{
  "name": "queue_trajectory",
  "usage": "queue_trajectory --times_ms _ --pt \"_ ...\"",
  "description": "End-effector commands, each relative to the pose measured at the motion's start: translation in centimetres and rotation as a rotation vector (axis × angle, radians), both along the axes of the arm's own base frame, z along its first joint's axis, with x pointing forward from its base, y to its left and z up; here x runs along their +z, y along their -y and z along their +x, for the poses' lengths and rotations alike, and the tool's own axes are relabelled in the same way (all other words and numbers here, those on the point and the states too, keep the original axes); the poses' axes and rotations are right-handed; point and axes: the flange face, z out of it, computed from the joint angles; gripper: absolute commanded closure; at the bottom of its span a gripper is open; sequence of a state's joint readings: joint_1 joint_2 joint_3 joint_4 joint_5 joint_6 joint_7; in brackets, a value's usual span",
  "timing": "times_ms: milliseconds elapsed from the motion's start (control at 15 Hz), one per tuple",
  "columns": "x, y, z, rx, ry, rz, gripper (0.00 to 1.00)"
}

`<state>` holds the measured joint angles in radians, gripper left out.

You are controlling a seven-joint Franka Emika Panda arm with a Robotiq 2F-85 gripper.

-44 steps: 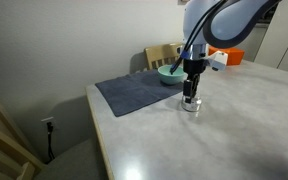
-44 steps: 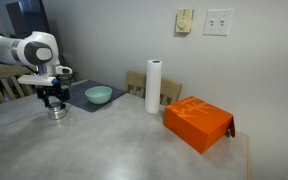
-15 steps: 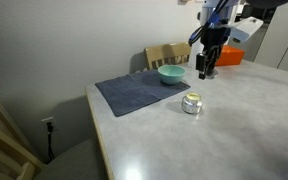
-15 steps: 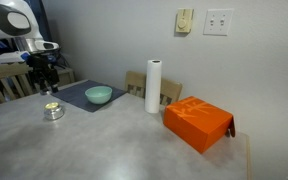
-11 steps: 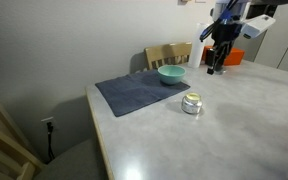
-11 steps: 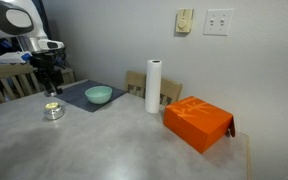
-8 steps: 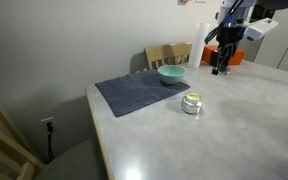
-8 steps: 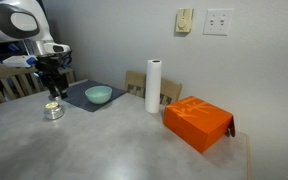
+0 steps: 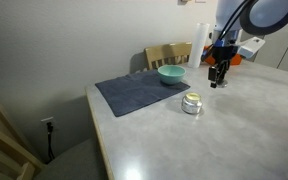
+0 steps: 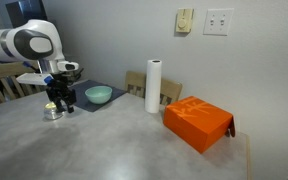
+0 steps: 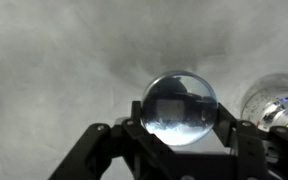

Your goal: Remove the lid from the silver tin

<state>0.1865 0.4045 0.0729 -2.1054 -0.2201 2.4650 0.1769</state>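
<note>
In an exterior view, the gripper hangs low over the table, near the silver tin but apart from it. The tin stands open on the bare table, its pale inside showing, just off the edge of a dark cloth. A teal bowl sits on the far part of that cloth, with a wooden chair behind it. What the fingers carry is too small to make out here.

In the other exterior view, the gripper appears right beside the silver tin, which rests on the table in front of the cloth. The bowl is on the cloth, a paper towel roll stands upright further along, and an orange box lies well apart from the tin.

In the wrist view, the gripper has its fingers set fairly wide against the two sides of the lid, a round shiny disc held clear of the tin. The silver tin shows at the edge of the picture, beside the lid and not under it, on the mottled grey table.
</note>
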Motion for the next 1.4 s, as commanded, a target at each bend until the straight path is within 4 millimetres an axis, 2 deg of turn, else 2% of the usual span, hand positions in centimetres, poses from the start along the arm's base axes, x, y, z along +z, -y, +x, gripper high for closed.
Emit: queue_trajectory --times_ms 0,267,933,1333 --pt "-2.2 -1.1 1.2 0.076 0.002 0.013 0.56" --pt "-3.3 -1.2 1.8 0.102 0.035 0.025 0.56" --pt "-3.7 0.9 3.6 0.054 0.049 0.058 0.56" --pt "-6.0 1.5 4.3 0.040 0.007 0.049 0.56"
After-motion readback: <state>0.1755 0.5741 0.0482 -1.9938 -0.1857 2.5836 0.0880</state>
